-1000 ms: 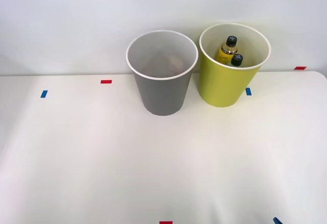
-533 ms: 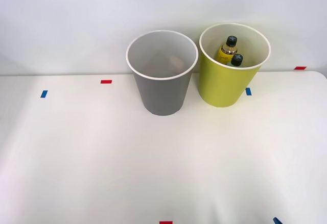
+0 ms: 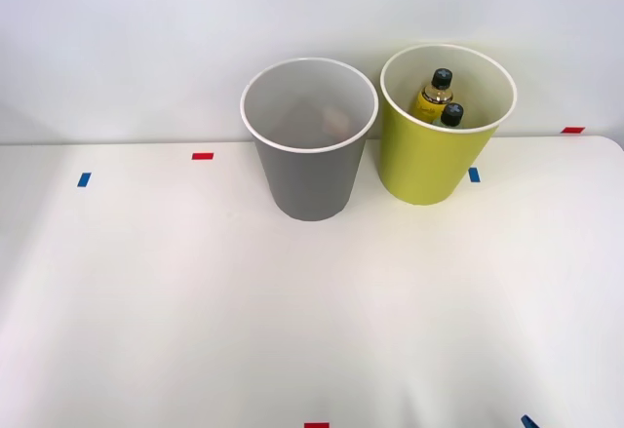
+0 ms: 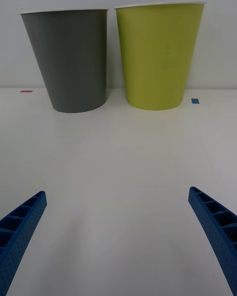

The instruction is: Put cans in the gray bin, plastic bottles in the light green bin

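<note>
White tabletop (image 3: 312, 330) looks sorted already: both plastic bottles (image 3: 434, 97) sit in the light green bin (image 3: 429, 170) at 1 o'clock, something pale (the can?) in the gray bin (image 3: 307, 184), so the right gripper (image 4: 118, 237), wide open and empty, should just stay low and back.

Nothing has visibly shifted since a second ago.

Two black-capped plastic bottles (image 3: 436, 98) stand inside the light green bin (image 3: 429, 160).
</note>
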